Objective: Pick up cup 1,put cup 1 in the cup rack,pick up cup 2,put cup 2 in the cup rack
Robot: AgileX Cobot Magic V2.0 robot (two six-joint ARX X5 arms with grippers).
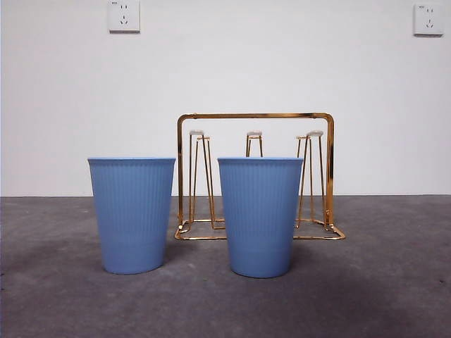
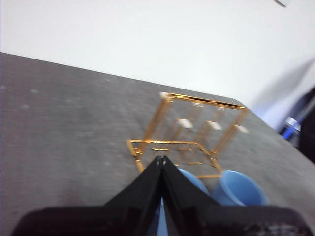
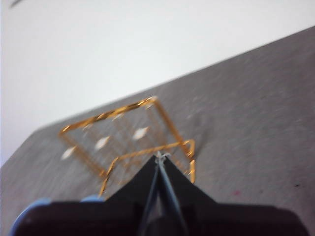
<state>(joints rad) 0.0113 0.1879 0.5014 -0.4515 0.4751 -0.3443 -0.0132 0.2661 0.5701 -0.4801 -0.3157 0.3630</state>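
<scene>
The grey table (image 1: 394,282) carries two upright blue cups (image 1: 132,215) (image 1: 259,217), with the gold cup rack (image 1: 255,176) apparently just behind them.

two blue ribbed cups (image 1: 132,215) (image 1: 260,216) upright; gold cup rack (image 1: 255,117) behind, empty

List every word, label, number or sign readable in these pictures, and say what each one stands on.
None can be read.
Left blue cup: ribbed wall only, no print.
Right blue cup: the same, no print.
Gold cup rack: bare wire, no label.
Two wall sockets: only slot holes, no lettering visible.
Wrist views: too blurred to show any text.
</scene>
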